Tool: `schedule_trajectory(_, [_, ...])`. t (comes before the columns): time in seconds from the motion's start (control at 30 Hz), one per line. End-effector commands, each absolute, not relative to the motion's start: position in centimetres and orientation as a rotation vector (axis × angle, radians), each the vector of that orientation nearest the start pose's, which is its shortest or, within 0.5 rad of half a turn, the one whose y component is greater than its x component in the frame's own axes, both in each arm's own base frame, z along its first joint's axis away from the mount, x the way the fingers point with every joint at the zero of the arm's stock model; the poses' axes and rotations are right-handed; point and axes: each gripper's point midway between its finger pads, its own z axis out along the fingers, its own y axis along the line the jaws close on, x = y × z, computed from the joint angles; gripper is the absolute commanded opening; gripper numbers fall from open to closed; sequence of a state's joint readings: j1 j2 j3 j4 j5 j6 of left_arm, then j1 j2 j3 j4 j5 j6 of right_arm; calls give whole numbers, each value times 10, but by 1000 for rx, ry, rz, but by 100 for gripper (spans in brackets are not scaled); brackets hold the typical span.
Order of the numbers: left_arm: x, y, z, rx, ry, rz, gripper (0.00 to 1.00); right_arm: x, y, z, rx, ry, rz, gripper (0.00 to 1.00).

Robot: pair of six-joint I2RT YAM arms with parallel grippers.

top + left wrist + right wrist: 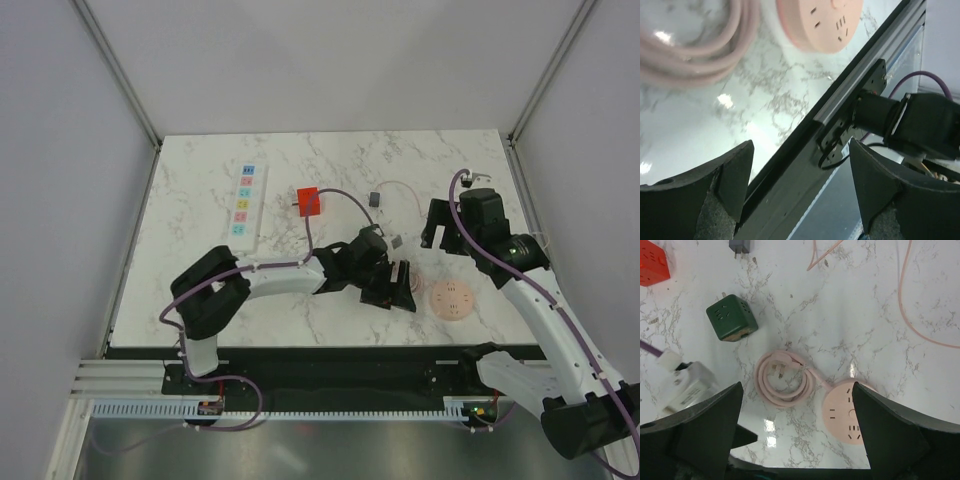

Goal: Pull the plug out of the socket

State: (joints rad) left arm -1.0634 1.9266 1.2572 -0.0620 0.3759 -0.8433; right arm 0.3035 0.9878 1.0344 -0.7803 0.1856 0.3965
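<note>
plug (307,201) sits on the table (200,290) near the socket (247,205), apart from it. left gripper (800,150) and right gripper (797,387) both gape empty by the pink cord (785,377); a careless reach might catch the green cube (731,317) instead.

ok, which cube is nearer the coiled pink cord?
The dark green cube, right beside the coiled pink cord; the bright red-orange cube lies farther off.

I am seeing a round pink plastic outlet disc (847,412) lying near-right on the white marble tabletop (200,260), its thick pink cord (785,377) coiling just left of it. A dark green cube adapter (731,317) is sitting farther left, with a small grey plug (740,246) beyond it. A thin pink cable (920,325) is trailing along the far right.
</note>
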Motion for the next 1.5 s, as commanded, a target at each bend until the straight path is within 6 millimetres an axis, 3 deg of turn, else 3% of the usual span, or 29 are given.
schedule_trajectory(0.0, [173, -445, 129, 470, 2454, -1235, 83, 271, 73, 216, 187, 2268, 194, 98])
schedule_trajectory(0.03, [170, -429, 118, 450, 2480, -1197, 83, 271, 76, 211, 175, 2277, 206, 98])
schedule_trajectory(0.07, [174, -418, 117, 417, 2478, -1178, 83, 273, 86, 208, 137, 2287, 261, 98])
schedule_trajectory(0.1, [177, -407, 135, 384, 2427, -1181, 83, 271, 93, 200, 99, 2308, 302, 98])
schedule_trajectory(0.13, [174, -388, 119, 358, 2459, -1136, 83, 275, 102, 200, 71, 2286, 351, 98])
schedule_trajectory(0.17, [175, -377, 121, 327, 2448, -1127, 83, 269, 121, 201, 6, 2287, 487, 98])
schedule_trajectory(0.27, [187, -324, 125, 160, 2380, -1072, 87, 267, 144, 194, -4, 2236, 659, 98])
schedule_trajectory(0.33, [182, -293, 130, 89, 2314, -1085, 88, 266, 151, 186, 38, 2202, 730, 98])
schedule_trajectory(0.4, [186, -273, 141, 33, 2213, -1105, 89, 262, 157, 182, 57, 2162, 799, 98])
schedule_trajectory(0.43, [178, -260, 127, 15, 2214, -1087, 89, 254, 157, 162, 128, 2183, 838, 98])
schedule_trajectory(0.47, [174, -252, 151, 9, 2096, -1152, 89, 257, 162, 179, 118, 2070, 897, 98])
schedule_trajectory(0.5, [172, -244, 152, -11, 2060, -1158, 90, 247, 164, 158, 142, 2086, 936, 98])
schedule_trajectory(0.53, [164, -235, 132, -43, 2076, -1154, 90, 248, 166, 166, 172, 2017, 987, 98])
schedule_trajectory(0.57, [161, -229, 133, -57, 2040, -1173, 91, 244, 166, 172, 175, 1962, 1013, 98])
schedule_trajectory(0.6, [156, -223, 148, -70, 1945, -1233, 92, 238, 165, 156, 191, 1974, 1025, 98])
schedule_trajectory(0.63, [151, -217, 132, -86, 1946, -1240, 92, 235, 164, 154, 194, 1960, 1034, 98])
schedule_trajectory(0.67, [148, -215, 132, -114, 1922, -1279, 93, 231, 162, 157, 194, 1930, 1041, 98])
schedule_trajectory(0.7, [143, -213, 148, -109, 1828, -1359, 93, 227, 161, 152, 194, 1933, 1038, 98])
schedule_trajectory(0.73, [139, -213, 138, -121, 1830, -1386, 94, 222, 158, 136, 215, 1966, 1023, 98])
schedule_trajectory(0.77, [138, -213, 140, -120, 1801, -1413, 94, 218, 156, 138, 218, 1938, 1031, 98])
schedule_trajectory(0.8, [133, -211, 145, -113, 1761, -1447, 94, 212, 154, 123, 234, 1961, 1029, 98])
schedule_trajectory(0.87, [131, -214, 133, -99, 1808, -1438, 94, 203, 152, 118, 246, 1935, 1055, 98])
schedule_trajectory(0.9, [128, -216, 129, -81, 1832, -1443, 94, 197, 152, 101, 286, 1959, 1076, 98])
schedule_trajectory(0.93, [126, -217, 125, -72, 1852, -1444, 94, 193, 152, 103, 282, 1920, 1099, 98])
schedule_trajectory(1.13, [113, -225, 125, -13, 1831, -1548, 94, 178, 153, 57, 359, 2014, 1134, 98])
schedule_trajectory(1.33, [107, -228, 117, 20, 1835, -1580, 94, 180, 156, 60, 370, 1973, 1180, 98])
schedule_trajectory(1.47, [109, -228, 117, 17, 1833, -1569, 95, 182, 152, 51, 408, 1989, 1150, 98])
